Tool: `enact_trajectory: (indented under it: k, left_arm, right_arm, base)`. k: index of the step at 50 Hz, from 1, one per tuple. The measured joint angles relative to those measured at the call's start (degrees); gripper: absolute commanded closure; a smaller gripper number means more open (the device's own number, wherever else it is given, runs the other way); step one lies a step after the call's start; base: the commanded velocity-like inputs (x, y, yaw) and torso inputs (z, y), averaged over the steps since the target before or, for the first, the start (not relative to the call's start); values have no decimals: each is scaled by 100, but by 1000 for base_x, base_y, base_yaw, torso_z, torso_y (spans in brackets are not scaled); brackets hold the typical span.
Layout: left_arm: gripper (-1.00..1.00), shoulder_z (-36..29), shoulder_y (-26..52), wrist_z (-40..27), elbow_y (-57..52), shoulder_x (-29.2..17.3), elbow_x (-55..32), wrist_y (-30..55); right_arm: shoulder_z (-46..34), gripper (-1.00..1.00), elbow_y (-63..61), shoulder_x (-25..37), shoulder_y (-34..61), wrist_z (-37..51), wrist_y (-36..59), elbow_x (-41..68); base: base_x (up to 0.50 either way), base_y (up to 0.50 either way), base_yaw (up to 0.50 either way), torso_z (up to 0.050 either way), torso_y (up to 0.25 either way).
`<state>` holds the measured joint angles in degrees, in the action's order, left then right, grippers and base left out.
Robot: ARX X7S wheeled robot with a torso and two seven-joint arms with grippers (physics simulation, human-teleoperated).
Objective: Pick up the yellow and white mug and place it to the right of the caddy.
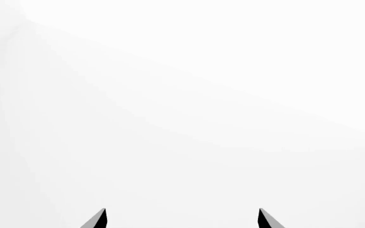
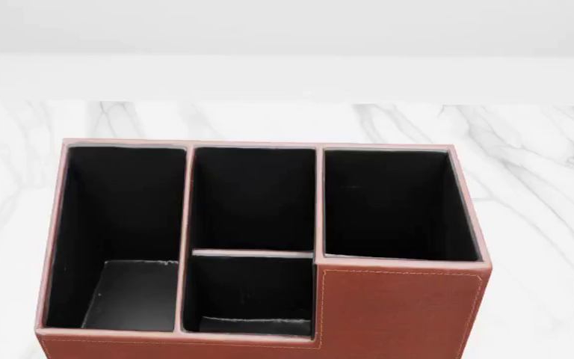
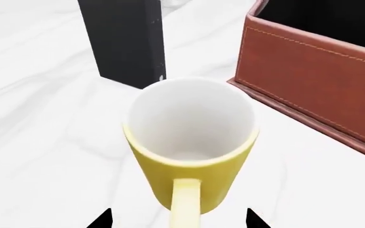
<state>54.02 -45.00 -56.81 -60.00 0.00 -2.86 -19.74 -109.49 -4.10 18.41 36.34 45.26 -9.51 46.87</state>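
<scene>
Standing upright on the marble surface (image 3: 36, 137), the yellow and white mug (image 3: 192, 142) shows a bare white interior, its long axis vertical and its handle turned toward the right tool (image 3: 179, 219), whose tips are spread either side of the handle. Just beside it are the caddy (image 3: 315, 76) and a black book (image 3: 127, 40). All four black-lined caddy compartments look bare from the head view. The left tool (image 1: 182, 219) is spread over blank white.
</scene>
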Motion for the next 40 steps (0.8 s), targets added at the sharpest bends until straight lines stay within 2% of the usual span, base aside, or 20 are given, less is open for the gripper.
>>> enact_trajectory:
  k: [40]
  left_arm:
    - [-100,-28,0,-2,0,0,25,-12]
  right_arm:
    - [275,-100,823,-68,-402,-549,-553,49]
  base:
    - [0,0,0,0,0]
